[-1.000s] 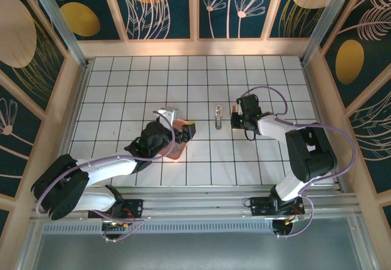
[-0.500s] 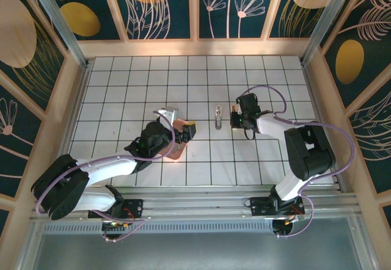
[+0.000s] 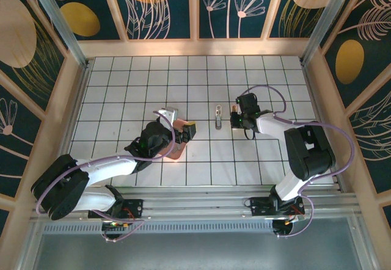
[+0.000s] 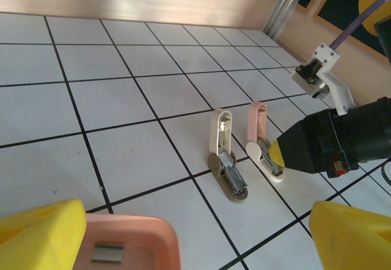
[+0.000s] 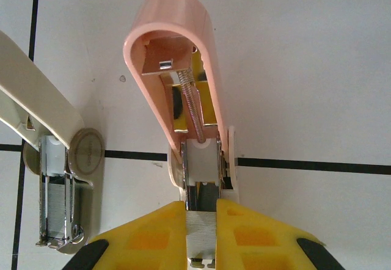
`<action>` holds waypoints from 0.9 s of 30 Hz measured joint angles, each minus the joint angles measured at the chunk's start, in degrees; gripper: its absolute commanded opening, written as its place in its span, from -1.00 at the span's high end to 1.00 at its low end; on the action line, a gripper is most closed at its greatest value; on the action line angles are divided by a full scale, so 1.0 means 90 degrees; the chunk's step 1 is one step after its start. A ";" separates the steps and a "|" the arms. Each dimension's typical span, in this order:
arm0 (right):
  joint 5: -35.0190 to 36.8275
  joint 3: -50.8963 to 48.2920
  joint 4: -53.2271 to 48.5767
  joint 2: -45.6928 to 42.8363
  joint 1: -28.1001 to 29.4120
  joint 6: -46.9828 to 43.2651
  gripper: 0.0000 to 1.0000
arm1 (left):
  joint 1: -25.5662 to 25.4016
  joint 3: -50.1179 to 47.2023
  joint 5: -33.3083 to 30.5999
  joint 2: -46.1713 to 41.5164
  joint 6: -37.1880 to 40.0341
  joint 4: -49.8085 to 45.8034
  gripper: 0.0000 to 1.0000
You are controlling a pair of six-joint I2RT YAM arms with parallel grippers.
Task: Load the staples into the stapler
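Note:
A pink stapler point(image 5: 174, 44) lies open on the tiles with its lid swung up and its spring and metal channel bare. My right gripper point(image 5: 201, 239) is shut on a grey strip of staples point(image 5: 201, 230), held at the near end of that channel. From above, the right gripper point(image 3: 234, 118) sits right by the pink stapler point(image 3: 234, 107). My left gripper point(image 4: 195, 251) is open, with yellow fingers point(image 4: 36, 236) wide apart above a pink tray point(image 4: 143, 236). Another grey strip of staples point(image 4: 107, 253) lies in that tray.
A cream stapler point(image 5: 52, 160), also open, lies just left of the pink one, seen too as the cream stapler point(image 3: 219, 117) from above. The pink tray point(image 3: 174, 151) rests under the left arm. Wooden walls ring the white tiled table point(image 3: 122, 87).

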 measured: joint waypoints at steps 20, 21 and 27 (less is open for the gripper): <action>0.0148 0.0073 -0.0124 -0.0085 0.0007 -0.0002 0.68 | 0.0000 0.0046 0.0022 0.0024 0.0068 -0.0022 -0.88; 0.0148 0.0073 -0.0124 -0.0085 0.0007 -0.0002 0.68 | 0.0000 0.0046 0.0022 0.0024 0.0068 -0.0022 -0.88; 0.0148 0.0075 -0.0124 -0.0029 0.0007 -0.0002 0.69 | 0.0000 0.0046 0.0022 0.0024 0.0068 -0.0024 -0.88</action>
